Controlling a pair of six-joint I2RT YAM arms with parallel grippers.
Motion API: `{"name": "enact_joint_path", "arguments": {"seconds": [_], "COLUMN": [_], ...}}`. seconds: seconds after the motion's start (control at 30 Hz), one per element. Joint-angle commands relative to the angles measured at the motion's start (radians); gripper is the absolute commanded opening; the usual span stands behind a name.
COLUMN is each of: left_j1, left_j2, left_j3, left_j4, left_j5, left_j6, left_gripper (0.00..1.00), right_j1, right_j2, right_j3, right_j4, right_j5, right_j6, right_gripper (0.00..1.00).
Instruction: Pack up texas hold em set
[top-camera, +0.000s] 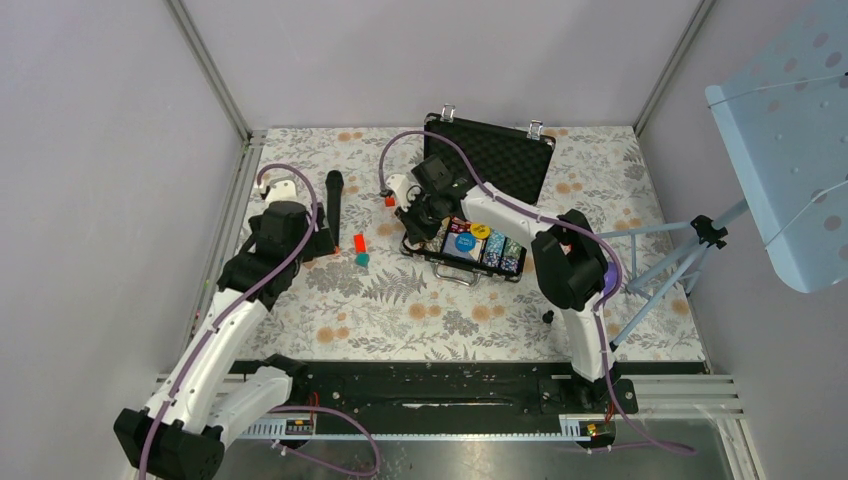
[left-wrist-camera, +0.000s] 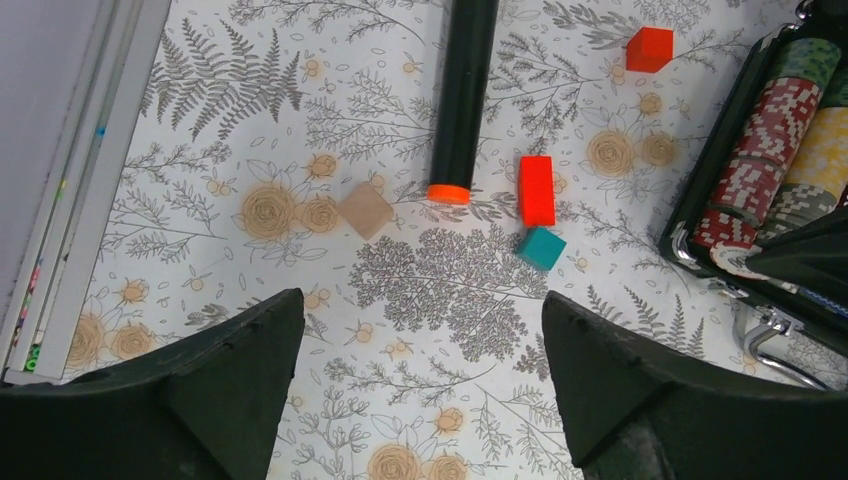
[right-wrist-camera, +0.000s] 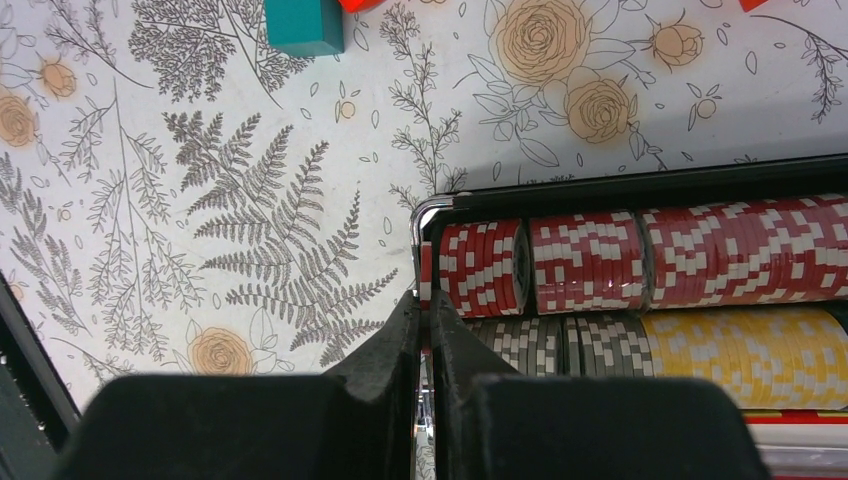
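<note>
I find the briefcase (top-camera: 500, 160) open at the worktop's (top-camera: 420, 310) far middle, poker chips (right-wrist-camera: 585, 262) racked inside. Right claw (right-wrist-camera: 426, 310) closed at its left end; left claw (left-wrist-camera: 420, 310) open near the microphone (left-wrist-camera: 462, 90).

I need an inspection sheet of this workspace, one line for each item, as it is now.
Surface: floral cloth, flat.
Job's things: briefcase open; red chips, grey chips and yellow chips in rows inside; yellow button inside.
Clutter: microphone, long red block, red cube, teal block, tan tile on the cloth.
Grippers: left gripper open, empty, over the cloth; right gripper shut at the case's corner.
Cables: purple cable along each arm.
Surroundings: grey walls; tripod, blue panel.
</note>
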Motion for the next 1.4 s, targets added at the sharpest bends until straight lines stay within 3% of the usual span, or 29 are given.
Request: {"name": "enact_joint_path", "arguments": {"seconds": [0.0, 0.63, 1.37], "left_j1": [0.007, 0.005, 0.005], "left_j2": [-0.055, -0.068, -0.077], "left_j3": [-0.035, -0.057, -0.076], "left_j4": [0.089, 0.124, 0.144], "left_j5": [-0.047, -0.016, -0.004], "left_j6": [0.042, 0.073, 0.097], "left_gripper": [0.89, 0.91, 0.91], "right_j1": [0.012, 0.034, 0.035], "right_j2": [0.017, -0.010, -0.013], "right_j3": [0.053, 0.015, 0.061], "right_j4": [-0.026, 0.085, 0.075], "right_j5": [0.037, 0.334, 0.309], "right_j6": [-0.043, -0.184, -0.180], "right_gripper": [0.00, 0.00, 0.00]}}
